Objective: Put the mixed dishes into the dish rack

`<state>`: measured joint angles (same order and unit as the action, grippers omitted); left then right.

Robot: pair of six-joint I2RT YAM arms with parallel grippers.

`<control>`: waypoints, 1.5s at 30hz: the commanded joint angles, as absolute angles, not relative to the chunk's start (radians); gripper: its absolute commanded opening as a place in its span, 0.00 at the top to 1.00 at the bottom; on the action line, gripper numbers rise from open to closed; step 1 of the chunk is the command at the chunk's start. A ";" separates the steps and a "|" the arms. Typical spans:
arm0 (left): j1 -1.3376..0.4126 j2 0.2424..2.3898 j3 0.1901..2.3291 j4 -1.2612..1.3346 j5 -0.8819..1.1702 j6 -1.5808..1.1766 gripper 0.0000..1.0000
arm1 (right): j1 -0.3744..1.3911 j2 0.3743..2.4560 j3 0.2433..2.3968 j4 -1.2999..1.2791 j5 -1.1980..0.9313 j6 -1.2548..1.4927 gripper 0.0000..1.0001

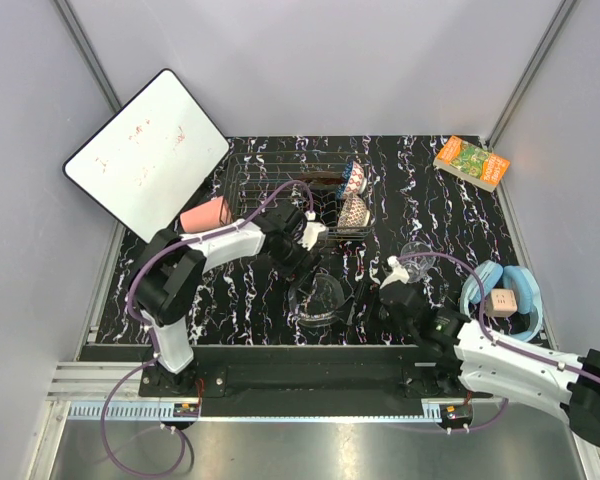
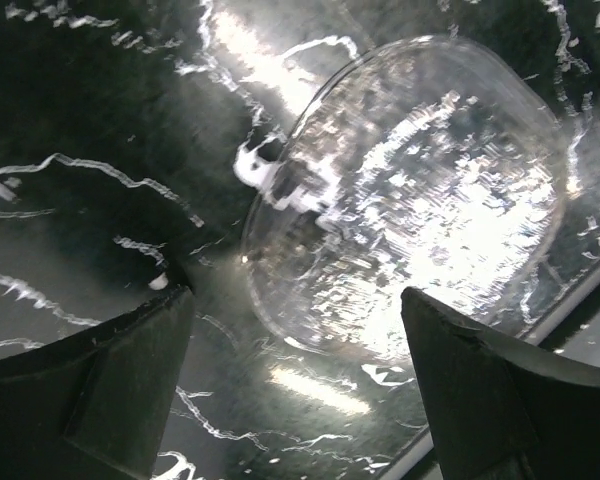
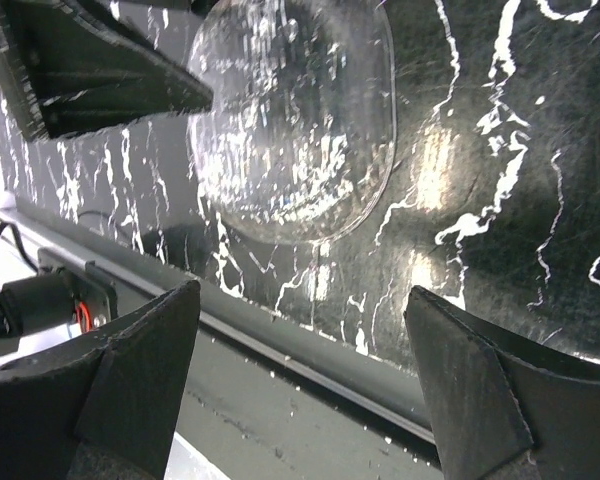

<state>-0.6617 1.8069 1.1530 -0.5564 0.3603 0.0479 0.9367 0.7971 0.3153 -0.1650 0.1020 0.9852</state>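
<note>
The clear glass bowl (image 1: pixel 318 298) sits on the black marbled table near the front edge. My left gripper (image 1: pixel 302 268) is open just behind it; the left wrist view shows the bowl (image 2: pixel 420 200) beyond the open gripper (image 2: pixel 298 300). My right gripper (image 1: pixel 388 290) is open and empty to the bowl's right, over the front edge (image 3: pixel 302 292), with the bowl (image 3: pixel 290 130) ahead of it. The silver wire dish rack (image 1: pixel 280 190) holds the blue patterned bowl (image 1: pixel 354 178), the beige patterned bowl (image 1: pixel 352 213) and a dark red plate (image 1: pixel 320 181). The pink cup (image 1: pixel 205 215) lies at the rack's left end. The small clear glass (image 1: pixel 417 252) stands to the right.
A white board (image 1: pixel 145 150) leans at the back left. A green-orange book (image 1: pixel 470 162) lies at the back right. Blue headphones (image 1: pixel 505 295) lie at the right, close to my right arm. The left gripper's finger (image 3: pixel 80 70) shows in the right wrist view.
</note>
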 commanded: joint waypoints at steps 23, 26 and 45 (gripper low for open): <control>-0.724 1.807 1.183 -0.586 0.604 -0.026 0.08 | 0.913 1.071 0.333 0.094 0.097 1.054 0.07; -0.733 1.810 1.187 -0.583 0.607 -0.029 0.08 | 0.913 1.030 0.333 0.051 0.110 1.066 0.07; -0.741 1.786 1.178 -0.586 0.574 -0.009 0.08 | 0.913 1.086 0.514 -0.379 0.147 1.061 0.02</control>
<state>-0.7380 1.8217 1.1706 -0.6010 0.5678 -0.0193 0.9199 1.1069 0.4835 -0.2871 0.1154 1.0477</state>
